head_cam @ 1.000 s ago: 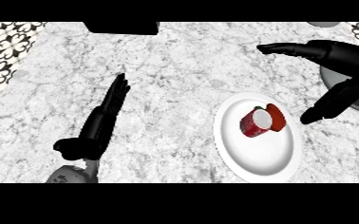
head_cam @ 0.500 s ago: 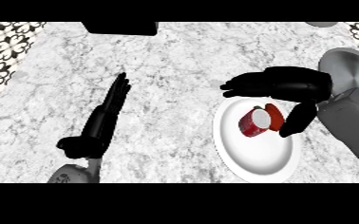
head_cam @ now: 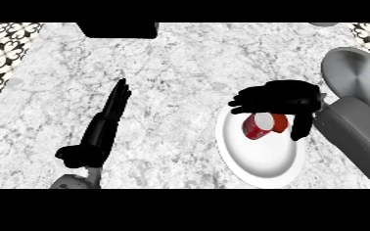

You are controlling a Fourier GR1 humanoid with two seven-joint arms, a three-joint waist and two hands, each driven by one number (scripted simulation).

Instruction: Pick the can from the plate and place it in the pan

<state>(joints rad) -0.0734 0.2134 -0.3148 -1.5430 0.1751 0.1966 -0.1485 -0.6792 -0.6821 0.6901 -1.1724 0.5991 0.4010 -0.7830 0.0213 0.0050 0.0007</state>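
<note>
Can (head_cam: pixel 262 126) is the red one standing upright in the upper part of the white plate (head_cam: pixel 262 162), its pale end face turned up toward the camera, so its long axis is roughly vertical. Right hand (head_cam: pixel 283 99) sits directly over and just behind it, fingers nearly straight across the can's far side and the thumb hanging down at the can's right side; the fingers are not yet closed around it and I cannot tell whether they touch it yet. A grasp here would seem to call for closing across the can's round body, not along its length. The grey pan (head_cam: pixel 351 76) lies near, up and to the right of the plate, beside the right forearm. Left hand (head_cam: pixel 107 122) rests well apart on the marble table (head_cam: pixel 188 63), fingers straight and pressed together, far from the can.
</note>
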